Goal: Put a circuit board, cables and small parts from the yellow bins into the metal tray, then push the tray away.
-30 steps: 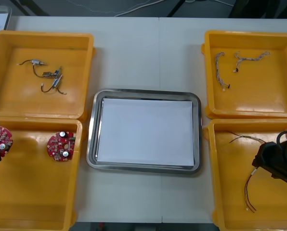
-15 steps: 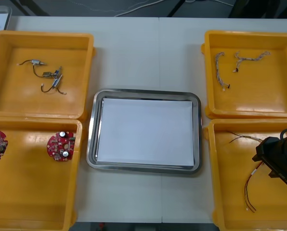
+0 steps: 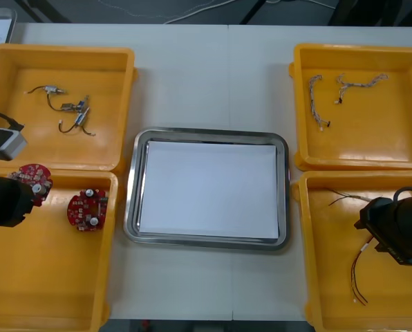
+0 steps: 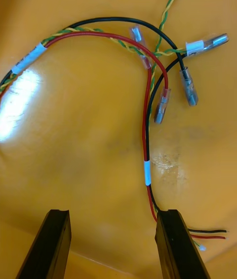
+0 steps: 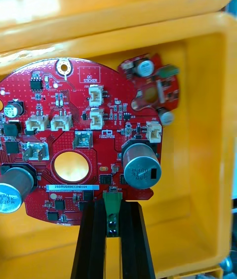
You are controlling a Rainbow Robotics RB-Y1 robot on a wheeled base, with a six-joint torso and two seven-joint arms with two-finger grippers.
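My left gripper [image 3: 26, 188] is shut on the edge of a round red circuit board [image 3: 32, 177] and holds it over the far rim of the near left yellow bin [image 3: 47, 277]. In the left wrist view the fingers [image 5: 94, 239] pinch a green part at the rim of the held board [image 5: 74, 131]. A second board [image 5: 150, 87] lies on the bin floor beyond it, also seen from the front [image 3: 87, 209]. My right gripper [image 4: 113, 247] hangs open over red, black and yellow-green cables [image 4: 148, 111] in the near right bin [image 3: 330, 290]. The metal tray [image 3: 131, 207], white inside, lies in the middle.
The far left bin [image 3: 5, 76] holds small metal parts with black cables [image 3: 71, 114]. Twisted cables [image 3: 341, 93] lie in the far right bin [image 3: 399, 138]. In the front view my right gripper [image 3: 391, 232] covers part of the cables [image 3: 358, 266].
My left gripper has come up and moved right toward the tray with the circuit board in it. The right gripper shifted slightly over the cables.
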